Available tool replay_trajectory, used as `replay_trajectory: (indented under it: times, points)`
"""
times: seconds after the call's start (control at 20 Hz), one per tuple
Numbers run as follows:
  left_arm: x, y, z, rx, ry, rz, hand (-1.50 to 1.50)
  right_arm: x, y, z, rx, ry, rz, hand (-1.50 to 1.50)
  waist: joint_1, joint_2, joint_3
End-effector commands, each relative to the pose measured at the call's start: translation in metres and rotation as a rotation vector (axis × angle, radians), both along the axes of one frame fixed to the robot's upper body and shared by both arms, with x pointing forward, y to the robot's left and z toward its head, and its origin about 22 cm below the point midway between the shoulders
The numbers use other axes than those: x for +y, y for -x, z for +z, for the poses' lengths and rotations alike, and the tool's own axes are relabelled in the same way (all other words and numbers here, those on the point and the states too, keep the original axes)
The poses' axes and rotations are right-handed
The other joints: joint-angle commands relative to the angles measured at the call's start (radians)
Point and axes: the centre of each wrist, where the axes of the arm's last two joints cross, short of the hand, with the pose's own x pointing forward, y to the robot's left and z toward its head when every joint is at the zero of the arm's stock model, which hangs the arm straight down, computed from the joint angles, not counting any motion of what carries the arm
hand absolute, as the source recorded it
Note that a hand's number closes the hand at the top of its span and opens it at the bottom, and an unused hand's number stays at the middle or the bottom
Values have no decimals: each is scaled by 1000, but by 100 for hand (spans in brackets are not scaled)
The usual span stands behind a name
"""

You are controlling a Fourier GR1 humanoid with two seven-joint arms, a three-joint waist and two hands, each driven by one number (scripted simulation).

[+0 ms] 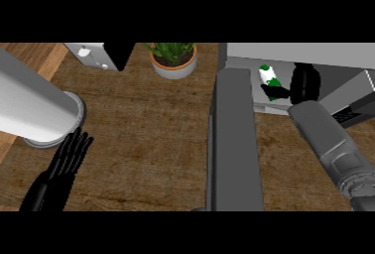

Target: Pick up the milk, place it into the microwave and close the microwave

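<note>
Milk (270,79), a white bottle with green cap and label, lies inside the microwave (293,52) at far right, behind its open door (234,139). Right hand (304,82) curls beside it, thumb touching the bottle's base. Left hand (70,156) rests with straight fingers at near left, beside a white cylinder (36,106). A potted plant (173,59) sits far centre.

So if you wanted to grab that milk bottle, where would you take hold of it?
Probably round its white body, below the green cap. The milk bottle lies on its side just inside the microwave, whose door hangs open on its left, so coming from the right, where the right hand is, looks easiest.
</note>
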Motion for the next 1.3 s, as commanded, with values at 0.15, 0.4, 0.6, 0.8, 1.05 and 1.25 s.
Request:
replay_trajectory:
  times: [0.15, 0.4, 0.6, 0.8, 1.05, 1.25]
  points:
    - [-8, 1, -6, -2, 10, -16, -150, 16, -2, 0, 31, -44, 98, -150, 6, 3, 1]
    - [-18, -6, -2, -28, 24, -43, -150, 29, -2, -3, 25, -128, 196, -150, -13, -4, 1]
    - [-15, 3, -10, -11, 34, -53, -150, 11, 9, -17, -11, -205, 233, -150, -18, -4, 2]
    - [-29, -2, -7, -20, 25, -77, -150, 6, 22, -35, -3, -277, 239, -150, -33, -11, 1]
    - [-17, -16, -3, -43, 18, -55, -150, 13, 41, -62, -15, -397, 262, -150, -56, -18, 0]
    - [-30, 1, -1, -29, 33, -81, -150, 7, 52, -74, -8, -437, 262, -150, -55, -26, -1]
